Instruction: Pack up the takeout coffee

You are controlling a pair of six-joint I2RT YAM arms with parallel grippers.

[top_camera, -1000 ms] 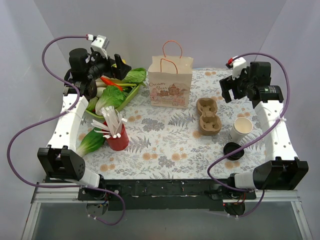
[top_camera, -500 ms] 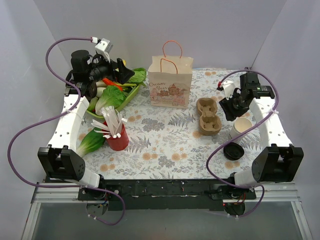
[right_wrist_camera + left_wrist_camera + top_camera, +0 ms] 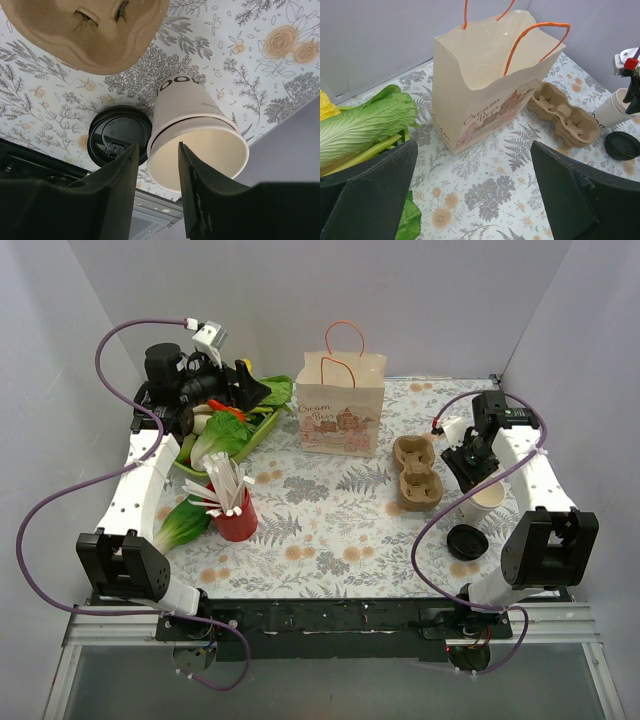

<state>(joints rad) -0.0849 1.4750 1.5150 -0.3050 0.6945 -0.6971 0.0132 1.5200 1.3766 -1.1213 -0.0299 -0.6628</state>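
Left jaws are gaping idle, while the unclenched right jaws are straddling the paper cup's point(image 3: 200, 115) thin rim, risking crumpling or tipping it.

Clock read from the overhead view, twelve at the far wall. On the table point(image 3: 330, 530), the paper bag point(image 3: 340, 410) stands at twelve of centre. The cardboard carrier point(image 3: 416, 473) lies at four of the bag, apart from it. The lidless cup point(image 3: 486, 502) stands at four of the carrier, near it. The loose lid point(image 3: 466, 540) lies just beside the cup at seven. The right gripper point(image 3: 157, 147) has the cup's wall between its fingers. The tray of greens point(image 3: 258, 436) sits at nine of the bag. The cup of sticks point(image 3: 236, 518) stands at six of the tray, with a loose leafy vegetable point(image 3: 180, 525) at its nine.
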